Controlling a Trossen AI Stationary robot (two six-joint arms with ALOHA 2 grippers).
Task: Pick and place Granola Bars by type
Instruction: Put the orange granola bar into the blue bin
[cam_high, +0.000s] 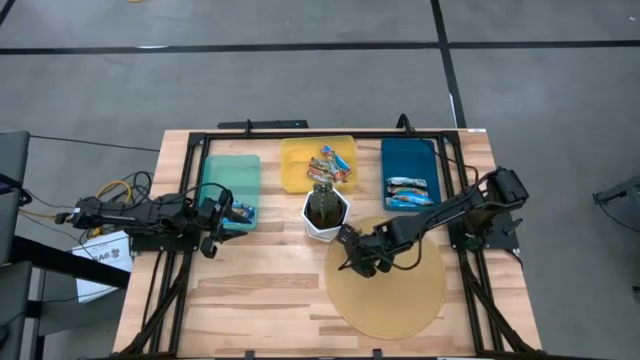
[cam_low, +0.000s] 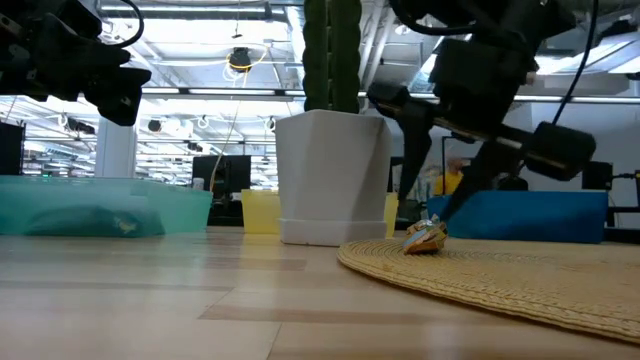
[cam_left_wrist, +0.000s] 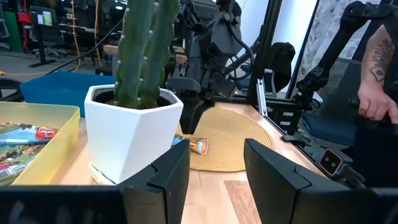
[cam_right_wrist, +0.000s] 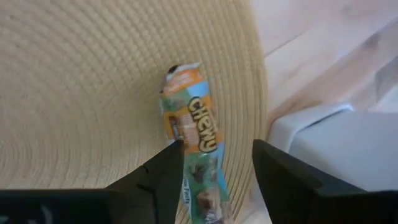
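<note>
R gripper over orange granola bar on woven mat
Jaws open astride bar, not gripping; L gripper by teal bin, fingers apart, empty

Glossy foil bar on rough woven straw mat; pale wood table.

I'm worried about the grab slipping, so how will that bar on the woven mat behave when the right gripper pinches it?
The bar looks light and flat, so it probably won't roll. Its glossy wrapper may slip or crinkle between the right gripper's open fingers. The mat's ribbed weave should keep it from sliding much.
</note>
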